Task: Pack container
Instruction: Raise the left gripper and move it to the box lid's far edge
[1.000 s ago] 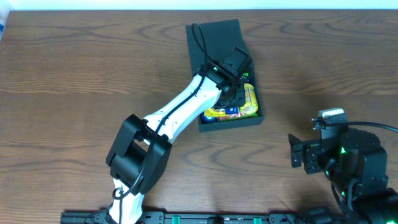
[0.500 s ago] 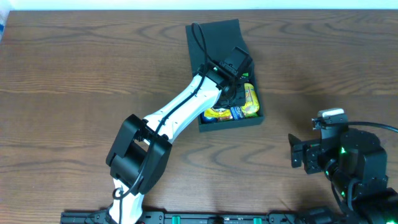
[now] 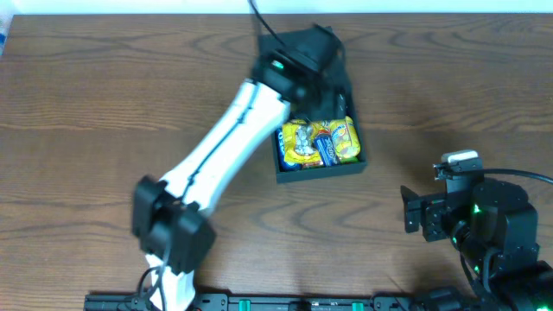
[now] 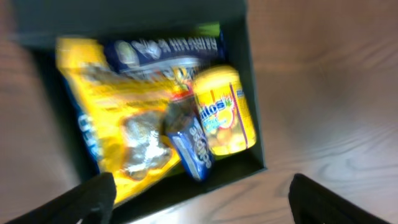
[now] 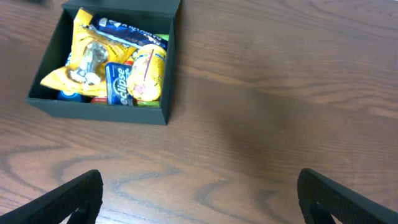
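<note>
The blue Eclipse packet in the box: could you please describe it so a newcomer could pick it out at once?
On the wooden table stands the dark teal-green container, open and full of snacks. Near its middle, the Eclipse packet lies between a crinkled yellow bag and a yellow Mentos tub. It is the small dark blue rectangle among larger yellow neighbours.

- Container [image 3: 321, 171]: matt dark cardboard, no shine.
- Table [image 3: 104, 104]: brown wood grain, smooth, faint sheen.
- Yellow packet [image 3: 300, 143], at 9 o'clock inside the container: crinkled, glossy plastic film.
- Left arm [image 3: 226, 142]: smooth white plastic shell, matt black joints.
</note>
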Robot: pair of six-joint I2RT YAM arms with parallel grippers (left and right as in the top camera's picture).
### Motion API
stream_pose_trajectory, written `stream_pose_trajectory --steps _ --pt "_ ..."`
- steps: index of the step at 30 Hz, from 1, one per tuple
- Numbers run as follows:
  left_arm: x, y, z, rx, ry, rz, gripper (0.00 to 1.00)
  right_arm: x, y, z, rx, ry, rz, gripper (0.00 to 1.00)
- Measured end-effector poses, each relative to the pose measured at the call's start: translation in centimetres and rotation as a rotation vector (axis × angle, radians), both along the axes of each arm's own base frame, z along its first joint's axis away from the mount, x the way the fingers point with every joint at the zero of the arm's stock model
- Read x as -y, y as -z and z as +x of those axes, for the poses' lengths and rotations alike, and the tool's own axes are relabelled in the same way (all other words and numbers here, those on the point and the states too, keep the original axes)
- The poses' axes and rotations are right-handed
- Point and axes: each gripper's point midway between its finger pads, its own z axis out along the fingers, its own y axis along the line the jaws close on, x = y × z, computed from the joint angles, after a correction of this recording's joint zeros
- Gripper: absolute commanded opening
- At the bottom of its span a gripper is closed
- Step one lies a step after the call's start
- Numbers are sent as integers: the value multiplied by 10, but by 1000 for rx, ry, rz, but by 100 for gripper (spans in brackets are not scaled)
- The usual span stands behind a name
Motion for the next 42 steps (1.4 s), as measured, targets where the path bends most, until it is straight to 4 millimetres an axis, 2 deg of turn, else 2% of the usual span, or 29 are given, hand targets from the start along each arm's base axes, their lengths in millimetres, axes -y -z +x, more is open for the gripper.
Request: stream_pose_trajectory --steps 2,4,7,9,11,14,16,20,25,31,35,42 --pt "-25 -27 10 23 -51 -34 98 0 0 0 0 0 0 99" --pt "-58 -51 23 45 -125 -78 98 0 0 0 0 0 0 99" --pt "-116 -69 46 59 -243 -142 96 0 0 0 0 0 0 99" --pt "-152 -68 60 43 -311 -187 96 0 0 0 1 1 0 99" --pt "-180 -61 72 19 -362 -228 95 0 0 0 0 0 0 99" --pt "-200 -47 91 8 -391 -272 95 0 0 0 0 0 0 99" --pt "-201 -36 104 6 -386 -302 96 0 0 0 0 0 0 99" --pt "-185 -10 131 8 -339 -355 95 0 0 0 0 0 0 99" --pt "-163 52 155 -60 -307 -385 96 0 0 0 1 1 0 99" --pt "-152 121 180 -113 -306 -453 95 0 -1 1 7 2 -1 99" --pt "-143 155 190 -123 -300 -493 95 1 -1 2 4 7 -7 99" --pt "-112 157 194 -106 -240 -541 95 2 7 6 -32 14 -22 99"
